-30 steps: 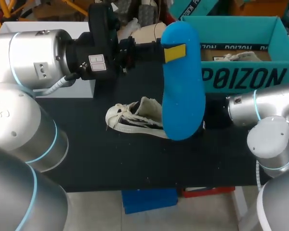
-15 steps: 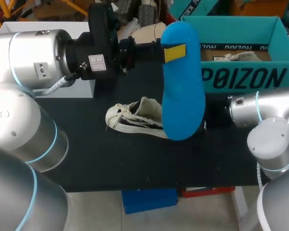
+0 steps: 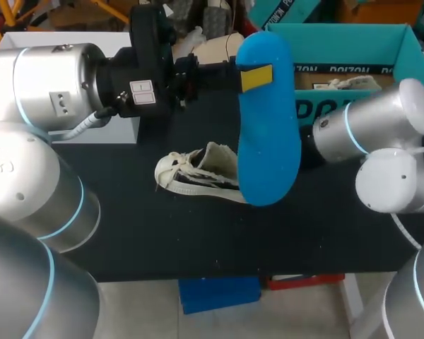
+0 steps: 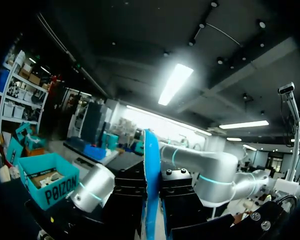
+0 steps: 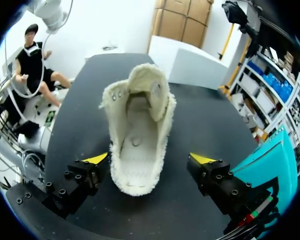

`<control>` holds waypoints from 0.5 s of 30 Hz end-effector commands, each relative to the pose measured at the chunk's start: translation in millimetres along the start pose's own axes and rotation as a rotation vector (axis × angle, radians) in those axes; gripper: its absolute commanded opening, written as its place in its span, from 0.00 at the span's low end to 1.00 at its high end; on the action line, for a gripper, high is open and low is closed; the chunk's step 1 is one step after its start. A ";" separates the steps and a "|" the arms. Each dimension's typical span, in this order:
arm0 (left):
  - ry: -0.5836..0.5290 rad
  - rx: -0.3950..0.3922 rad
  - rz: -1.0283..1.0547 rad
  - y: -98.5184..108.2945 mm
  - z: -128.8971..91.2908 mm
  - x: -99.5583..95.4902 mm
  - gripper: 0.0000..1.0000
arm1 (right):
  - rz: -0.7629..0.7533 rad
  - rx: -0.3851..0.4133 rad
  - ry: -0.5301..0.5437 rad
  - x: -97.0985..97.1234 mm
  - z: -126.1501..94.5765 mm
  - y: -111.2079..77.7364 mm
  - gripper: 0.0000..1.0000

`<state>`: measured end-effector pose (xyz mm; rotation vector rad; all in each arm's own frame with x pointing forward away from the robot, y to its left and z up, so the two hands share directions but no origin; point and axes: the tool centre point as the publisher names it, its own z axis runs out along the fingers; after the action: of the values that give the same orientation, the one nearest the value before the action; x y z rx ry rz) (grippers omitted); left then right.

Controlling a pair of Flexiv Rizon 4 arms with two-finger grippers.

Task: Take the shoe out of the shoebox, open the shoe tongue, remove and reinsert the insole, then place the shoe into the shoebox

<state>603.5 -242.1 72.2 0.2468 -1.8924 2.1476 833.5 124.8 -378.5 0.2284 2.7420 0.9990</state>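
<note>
The blue insole [image 3: 268, 134] hangs upright above the table, my left gripper [image 3: 255, 78] shut on its upper part, one yellow tip across its face. In the left wrist view the insole [image 4: 151, 175] shows edge-on between the dark fingers. The cream fleece-lined shoe [image 3: 196, 173] lies on the black table [image 3: 162, 233], partly behind the insole. In the right wrist view my right gripper [image 5: 150, 159] stands open, low over the table, its yellow tips on either side of the shoe's [image 5: 137, 130] near end without touching it. In the head view the insole hides that gripper.
The teal shoebox [image 3: 367, 32] stands at the back right, with paper inside, behind my right arm [image 3: 360, 131]. A white box [image 3: 116, 131] sits at the table's back left, also the white box [image 5: 197, 67] beyond the shoe.
My right arm has swung up and to the left, now covering part of the shoebox's front. The left arm and the insole have kept still.
</note>
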 end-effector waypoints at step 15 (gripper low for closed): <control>-0.009 0.004 -0.001 1.8 2.8 2.7 0.00 | -0.032 0.668 0.025 -17.3 33.2 36.0 1.00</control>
<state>603.4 -242.1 72.2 0.2468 -1.8923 2.1476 853.6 158.9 -377.1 0.2167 2.8704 0.6658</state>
